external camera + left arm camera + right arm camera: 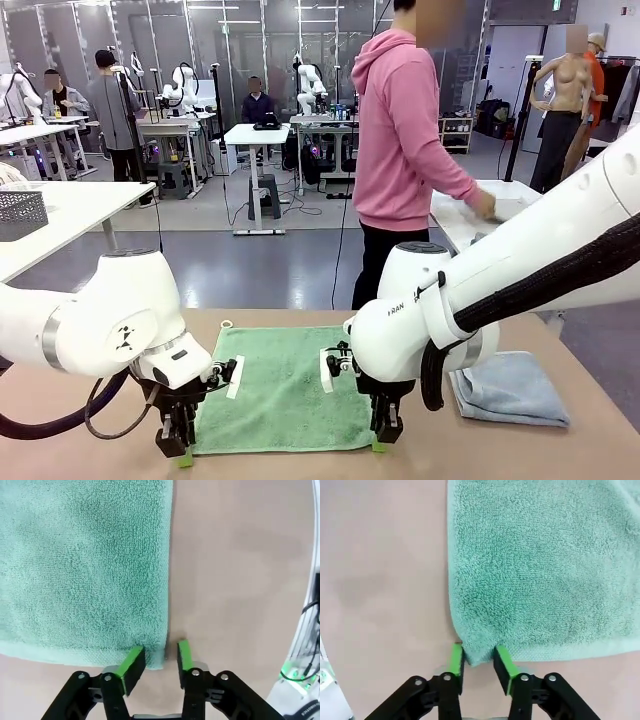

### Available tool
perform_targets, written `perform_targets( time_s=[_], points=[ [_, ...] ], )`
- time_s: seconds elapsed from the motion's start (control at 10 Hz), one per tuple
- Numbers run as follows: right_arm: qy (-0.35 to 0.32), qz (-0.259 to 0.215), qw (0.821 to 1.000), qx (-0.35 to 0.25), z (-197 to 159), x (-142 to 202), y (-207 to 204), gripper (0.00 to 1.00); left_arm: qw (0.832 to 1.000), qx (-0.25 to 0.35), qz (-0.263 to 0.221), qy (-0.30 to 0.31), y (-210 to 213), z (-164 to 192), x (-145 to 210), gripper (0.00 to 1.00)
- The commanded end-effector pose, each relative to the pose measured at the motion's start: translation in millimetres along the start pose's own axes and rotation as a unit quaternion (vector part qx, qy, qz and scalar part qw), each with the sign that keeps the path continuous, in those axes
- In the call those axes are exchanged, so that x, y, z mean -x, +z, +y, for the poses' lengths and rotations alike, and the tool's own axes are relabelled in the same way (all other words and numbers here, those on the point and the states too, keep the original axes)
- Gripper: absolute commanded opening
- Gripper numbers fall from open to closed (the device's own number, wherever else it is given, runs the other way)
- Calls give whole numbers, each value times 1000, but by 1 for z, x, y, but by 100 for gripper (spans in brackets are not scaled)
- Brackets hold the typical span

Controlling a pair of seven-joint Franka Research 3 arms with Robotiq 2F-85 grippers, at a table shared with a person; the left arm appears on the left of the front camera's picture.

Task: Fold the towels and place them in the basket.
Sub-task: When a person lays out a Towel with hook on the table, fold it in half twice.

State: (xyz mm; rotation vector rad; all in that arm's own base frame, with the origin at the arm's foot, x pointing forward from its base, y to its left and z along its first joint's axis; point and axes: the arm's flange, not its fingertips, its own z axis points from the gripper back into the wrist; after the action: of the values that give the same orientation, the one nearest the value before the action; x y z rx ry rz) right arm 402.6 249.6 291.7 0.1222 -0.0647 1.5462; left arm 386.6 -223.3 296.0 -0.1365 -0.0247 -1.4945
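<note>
Closes on the near right corner of the green towel with the right gripper, the terry still loose between both green pads. Straddles the near left corner with the left gripper: one pad on the pile, the other on the bare counter just beside the hem, with a sliver of counter between hem and pad. Has that corner merely bracketed, not yet clamped. Points both grippers straight down at the towel's near edge. Has the towel spread flat at mid-counter, with a small loop at its far left corner. Shows a folded blue-grey towel toward the right, apart from the green one. Shows a person in a pink hoodie at the far side, one hand on a neighbouring white table. Shows a grey mesh basket on another white table at far left, well apart from both towels.
</note>
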Motion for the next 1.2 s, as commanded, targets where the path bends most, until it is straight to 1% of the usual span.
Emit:
perform_targets(
  time_s=[0.0,0.2,0.6,0.7,0.8,0.9,1.1],
  points=[
    [-4,16,1000,-2,1,-2,-5,0,1000,-3,-17,-12,-13,3,0,0],
    [-7,26,1000,-2,3,1,-3,0,1000,-6,-26,-13,-20,7,-2,0],
    [-7,19,1000,4,5,3,7,0,999,-19,-28,-8,-15,6,-1,0],
    [-9,13,1000,3,7,2,14,0,999,-28,-29,-9,-3,1,-2,0],
    [-15,26,1000,8,12,0,26,0,999,-36,-29,-15,12,-5,-4,0],
    [0,26,999,22,22,-5,42,0,998,-44,-32,-29,32,-15,-5,0],
    [12,-12,998,55,35,-9,78,0,995,-76,-41,-44,74,-33,-8,0]
  ],
)
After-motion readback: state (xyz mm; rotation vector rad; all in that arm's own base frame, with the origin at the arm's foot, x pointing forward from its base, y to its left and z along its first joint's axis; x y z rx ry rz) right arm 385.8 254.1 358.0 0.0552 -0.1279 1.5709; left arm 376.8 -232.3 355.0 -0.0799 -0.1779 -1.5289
